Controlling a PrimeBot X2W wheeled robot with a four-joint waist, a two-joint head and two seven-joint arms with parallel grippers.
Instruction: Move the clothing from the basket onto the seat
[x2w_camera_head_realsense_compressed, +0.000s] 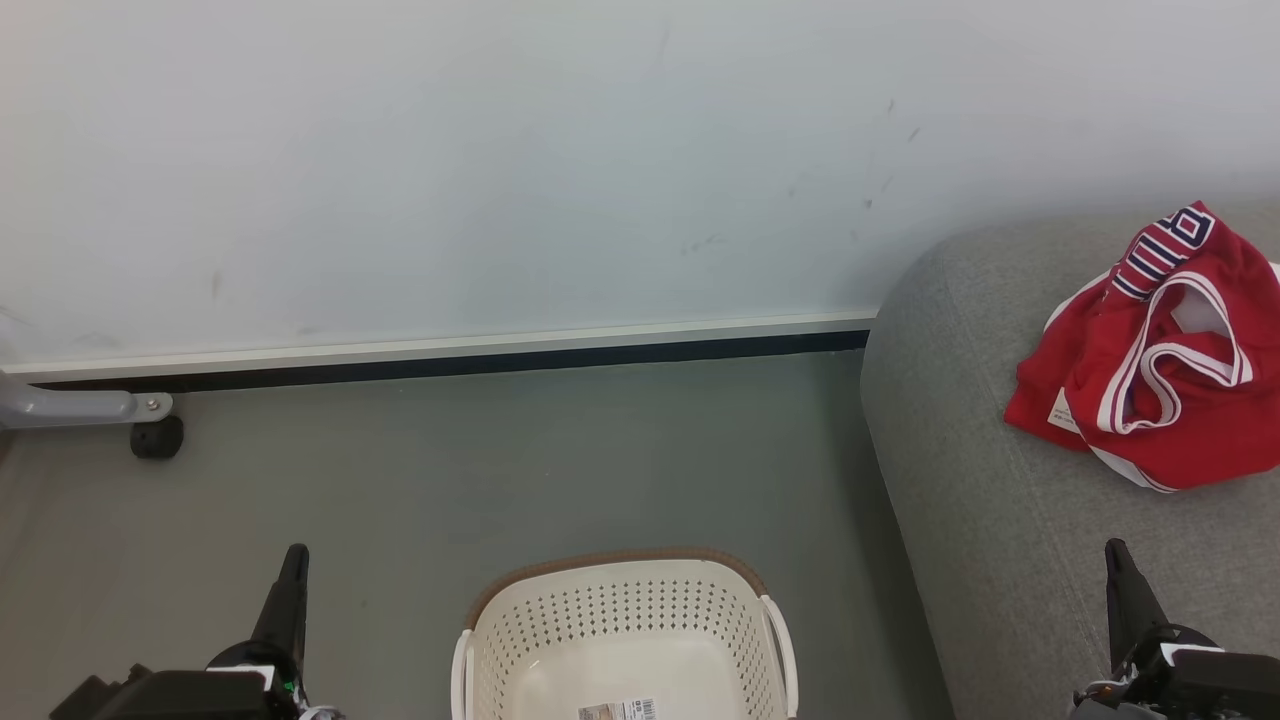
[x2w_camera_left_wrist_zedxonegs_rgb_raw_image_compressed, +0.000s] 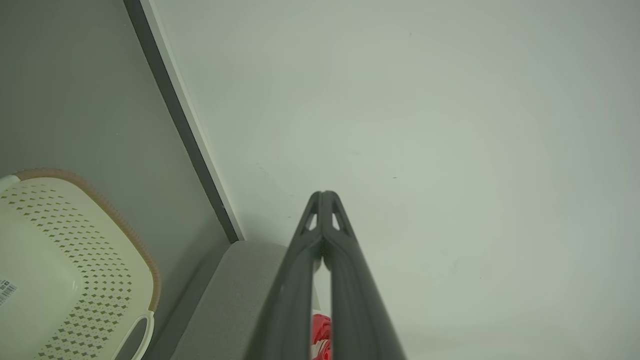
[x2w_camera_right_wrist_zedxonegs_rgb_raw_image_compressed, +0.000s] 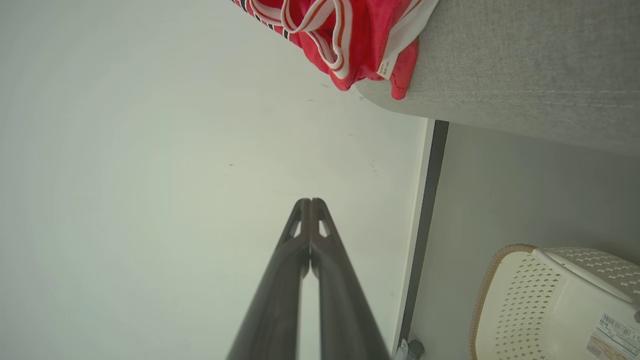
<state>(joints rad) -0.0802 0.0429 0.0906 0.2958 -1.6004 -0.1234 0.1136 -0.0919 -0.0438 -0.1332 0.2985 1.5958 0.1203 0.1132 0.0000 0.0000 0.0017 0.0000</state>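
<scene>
The red clothing with white trim and a navy-and-white striped patch lies bunched on the grey seat at the right. It also appears in the right wrist view as red clothing on the seat. The cream basket stands on the floor at bottom centre, with nothing inside but a label. My left gripper is shut at lower left, left of the basket. My right gripper is shut at lower right, over the seat's front, below the clothing. Both hold nothing.
A pale wall with a white and dark skirting runs behind the grey floor. A grey metal leg with a black caster stands at the far left by the wall.
</scene>
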